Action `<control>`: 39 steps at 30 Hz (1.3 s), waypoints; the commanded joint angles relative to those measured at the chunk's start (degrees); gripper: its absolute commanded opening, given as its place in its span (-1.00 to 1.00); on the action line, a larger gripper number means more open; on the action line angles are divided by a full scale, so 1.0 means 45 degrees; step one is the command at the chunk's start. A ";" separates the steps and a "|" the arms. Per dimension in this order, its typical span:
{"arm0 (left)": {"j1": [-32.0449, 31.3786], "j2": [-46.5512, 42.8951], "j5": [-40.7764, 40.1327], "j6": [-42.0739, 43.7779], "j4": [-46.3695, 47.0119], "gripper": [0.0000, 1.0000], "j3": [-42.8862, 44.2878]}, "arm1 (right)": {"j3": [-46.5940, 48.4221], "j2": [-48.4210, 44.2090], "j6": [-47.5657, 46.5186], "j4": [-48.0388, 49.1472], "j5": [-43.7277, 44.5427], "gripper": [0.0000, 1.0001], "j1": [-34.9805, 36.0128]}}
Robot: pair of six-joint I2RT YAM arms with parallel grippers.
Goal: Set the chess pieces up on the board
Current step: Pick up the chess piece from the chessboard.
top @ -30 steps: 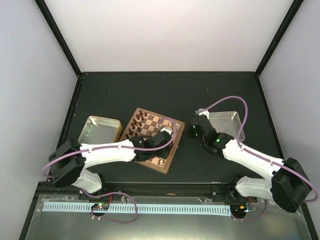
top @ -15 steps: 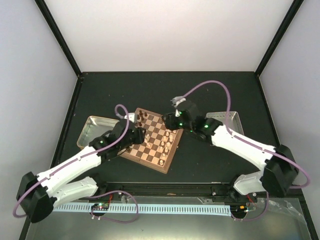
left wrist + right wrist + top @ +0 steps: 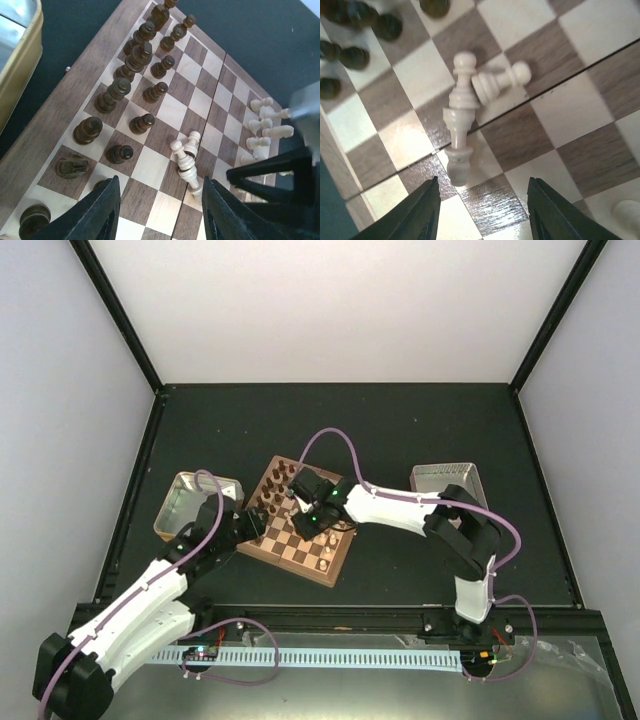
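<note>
While the right claw [image 3: 481, 214] hangs open over toppled cream chessmen [image 3: 462, 122], best straddle one stem squarely before closing.

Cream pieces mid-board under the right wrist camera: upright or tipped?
Tipped. The cream pieces lie on their sides, touching, on the board.

Cream chess pieces [image 3: 462, 115] toppled in small heap at frame centre, on checked wooden board [image 3: 580, 105]; more pieces [image 3: 272, 131] near right edge.

Lab cell: white walls [image 3: 340, 300], black table [image 3: 400, 420]
</note>
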 commanded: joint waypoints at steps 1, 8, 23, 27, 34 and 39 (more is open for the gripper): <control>0.0355 -0.0507 0.0468 -0.0338 0.0371 -0.07 -0.0101 | 0.0515 0.0260 -0.0675 -0.0800 -0.0539 -0.03 0.0296; 0.0569 -0.0576 0.0664 -0.0279 0.0329 -0.07 -0.0136 | 0.1171 0.1284 -0.0978 -0.1020 0.0112 -0.10 0.0507; 0.0697 -0.0883 0.1837 -0.1274 0.1396 0.06 -0.0710 | 0.0295 0.0808 -0.2013 0.0178 0.0629 -0.88 0.0544; 0.0717 -0.0790 0.2793 -0.1759 0.2518 0.15 -0.1050 | -0.0400 -0.0298 -0.2335 0.1182 0.0240 -0.90 0.0545; 0.0736 -0.0106 0.4081 -0.2104 0.4070 0.29 -0.1131 | -0.1778 -0.1906 -0.2630 0.2676 -0.0627 -0.91 0.0528; 0.0756 0.0747 0.5253 -0.2674 0.5345 0.33 -0.1092 | -0.2322 -0.2560 -0.2650 0.3177 -0.1135 -0.91 0.0528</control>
